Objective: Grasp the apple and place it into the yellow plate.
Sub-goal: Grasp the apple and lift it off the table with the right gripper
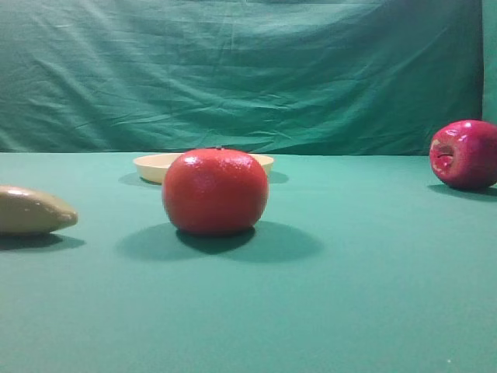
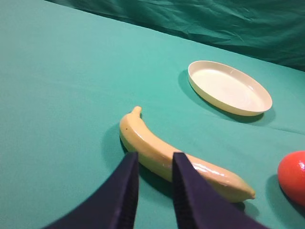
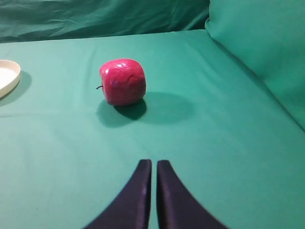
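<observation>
The apple [image 1: 466,153] is dark crimson and stands on the green cloth at the far right. In the right wrist view the apple [image 3: 122,81] lies ahead and a little left of my right gripper [image 3: 151,163], well apart from it. That gripper is shut and empty. The yellow plate [image 1: 155,165] sits at the back, partly hidden behind an orange-red fruit. The plate also shows in the left wrist view [image 2: 228,87], empty, and its edge shows in the right wrist view [image 3: 7,76]. My left gripper [image 2: 155,160] is slightly open and empty, just above a banana. Neither gripper shows in the exterior view.
A large orange-red round fruit [image 1: 215,192] stands mid-table in front of the plate; its edge shows in the left wrist view [image 2: 293,176]. A yellow banana [image 2: 143,136] lies at the left, its tan end in the exterior view [image 1: 31,210]. A green cloth backdrop [image 1: 248,70] hangs behind.
</observation>
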`<state>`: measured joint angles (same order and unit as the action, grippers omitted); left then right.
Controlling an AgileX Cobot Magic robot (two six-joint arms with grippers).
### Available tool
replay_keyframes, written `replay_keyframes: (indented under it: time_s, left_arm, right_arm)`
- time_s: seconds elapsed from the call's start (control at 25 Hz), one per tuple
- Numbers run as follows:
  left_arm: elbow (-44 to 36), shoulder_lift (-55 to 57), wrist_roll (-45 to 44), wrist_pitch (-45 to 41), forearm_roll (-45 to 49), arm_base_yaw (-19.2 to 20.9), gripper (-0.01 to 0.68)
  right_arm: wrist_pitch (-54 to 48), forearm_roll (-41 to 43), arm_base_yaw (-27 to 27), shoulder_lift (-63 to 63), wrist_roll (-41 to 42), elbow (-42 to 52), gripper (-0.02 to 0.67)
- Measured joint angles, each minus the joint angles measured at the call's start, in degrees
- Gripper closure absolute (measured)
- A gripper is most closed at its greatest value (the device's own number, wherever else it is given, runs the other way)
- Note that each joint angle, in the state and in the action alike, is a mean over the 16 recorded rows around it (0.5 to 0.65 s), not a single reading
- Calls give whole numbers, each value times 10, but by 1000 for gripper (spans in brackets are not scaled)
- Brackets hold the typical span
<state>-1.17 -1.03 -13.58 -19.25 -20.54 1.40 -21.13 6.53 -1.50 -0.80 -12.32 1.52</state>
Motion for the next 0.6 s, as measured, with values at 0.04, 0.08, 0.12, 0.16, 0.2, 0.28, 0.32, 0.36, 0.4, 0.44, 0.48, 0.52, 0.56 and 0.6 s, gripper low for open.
replay_keyframes:
  time_s: [0.04, 0.08, 0.12, 0.16, 0.2, 0.28, 0.32, 0.36, 0.4, 0.44, 0.48, 0.52, 0.56, 0.6]
  left_arm:
    - [0, 0, 0, 0, 0, 0, 516]
    - [0, 0, 0, 0, 0, 0, 516]
    - [0, 0, 0, 0, 0, 0, 516]
    - [0, 0, 0, 0, 0, 0, 516]
    - [0, 0, 0, 0, 0, 0, 516]
    - [0, 0, 0, 0, 0, 0, 516]
    - [0, 0, 0, 0, 0, 0, 516]
    - [0, 0, 0, 0, 0, 0, 516]
    - [0, 0, 0, 0, 0, 0, 516]
    - [0, 0, 0, 0, 0, 0, 516]
    - [0, 0, 0, 0, 0, 0, 516]
    - [0, 0, 0, 0, 0, 0, 516]
    - [0, 0, 0, 0, 0, 0, 516]
    - [0, 0, 0, 0, 0, 0, 516]
  right_arm:
    - [0, 0, 0, 0, 0, 0, 649]
    - [0, 0, 0, 0, 0, 0, 649]
    - [0, 0, 0, 0, 0, 0, 649]
    - [0, 0, 0, 0, 0, 0, 649]
    - [0, 0, 0, 0, 0, 0, 649]
    - [0, 0, 0, 0, 0, 0, 649]
    - [0, 0, 0, 0, 0, 0, 649]
    - [0, 0, 0, 0, 0, 0, 649]
    - [0, 0, 0, 0, 0, 0, 649]
    - [0, 0, 0, 0, 0, 0, 649]
    - [0, 0, 0, 0, 0, 0, 649]
    - [0, 0, 0, 0, 0, 0, 649]
    - [0, 0, 0, 0, 0, 0, 649]
    - [0, 0, 0, 0, 0, 0, 649]
